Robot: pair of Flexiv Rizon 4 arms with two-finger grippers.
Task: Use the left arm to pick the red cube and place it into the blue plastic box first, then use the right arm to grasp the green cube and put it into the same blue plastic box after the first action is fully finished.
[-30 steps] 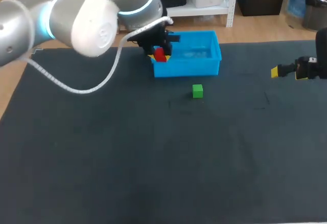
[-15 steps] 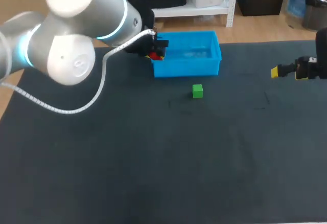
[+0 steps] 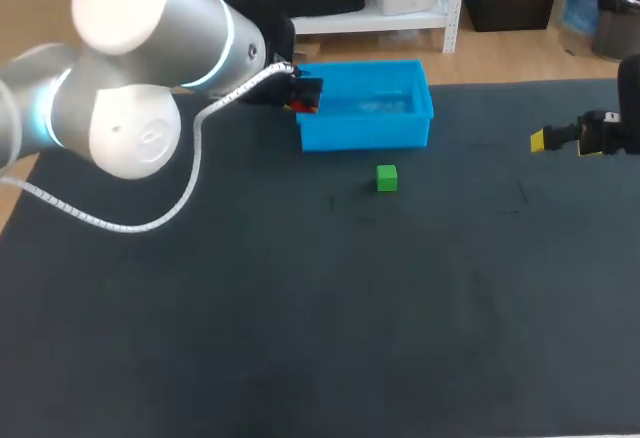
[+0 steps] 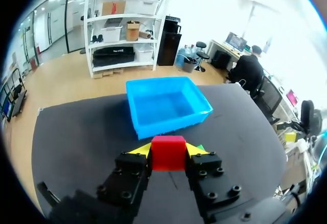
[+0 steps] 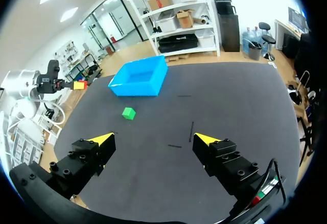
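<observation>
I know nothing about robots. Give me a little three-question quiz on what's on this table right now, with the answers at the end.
1. What does the left end effector hold?
2. True or false: the right end effector is open and empty.
3. The green cube lies: A) on the table, outside the blue box; B) inside the blue box; C) in the right end effector.

Key: 1. The red cube, gripped between both fingers. 2. True. 3. A.
</observation>
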